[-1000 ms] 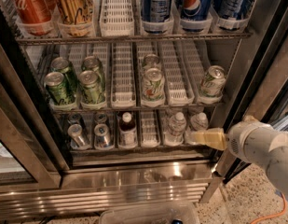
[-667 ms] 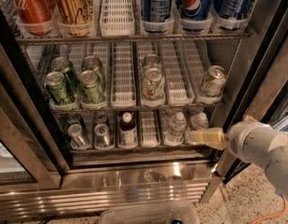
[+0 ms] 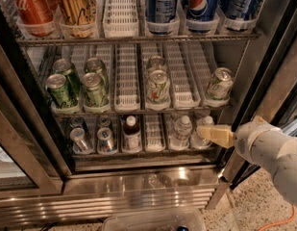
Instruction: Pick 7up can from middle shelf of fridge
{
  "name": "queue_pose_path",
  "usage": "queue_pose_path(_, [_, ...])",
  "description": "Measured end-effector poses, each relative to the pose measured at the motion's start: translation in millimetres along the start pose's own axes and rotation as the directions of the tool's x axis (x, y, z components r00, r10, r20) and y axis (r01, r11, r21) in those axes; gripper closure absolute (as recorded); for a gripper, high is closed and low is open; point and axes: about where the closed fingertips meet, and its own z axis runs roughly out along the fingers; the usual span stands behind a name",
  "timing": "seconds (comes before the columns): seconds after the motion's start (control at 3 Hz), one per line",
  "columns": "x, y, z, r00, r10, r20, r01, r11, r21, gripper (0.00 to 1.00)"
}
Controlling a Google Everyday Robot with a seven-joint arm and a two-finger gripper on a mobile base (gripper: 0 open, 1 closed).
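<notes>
Tool low right hides part of small bottle; arm, top cans cut by edges.

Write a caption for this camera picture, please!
Gripper hovers by the bottom shelf, right side of the open fridge, below the middle shelf.

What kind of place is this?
Probably a break room or shop: a tall stainless-steel display fridge stands open, and its wire shelves hold blue Pepsi cans and green cans. The robot's cream gripper hovers before the lowest tier.
</notes>
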Motion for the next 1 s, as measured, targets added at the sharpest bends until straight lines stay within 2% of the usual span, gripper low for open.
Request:
queue_pose_path(0.33, [-9,-7,1,0.999,-0.002,0.05,0.001,0.9999,0.013,0.0])
queue_pose_path(1.0, [-23,-1,20,0.989,0.034,0.143,-0.037,0.9992,0.015,0.0])
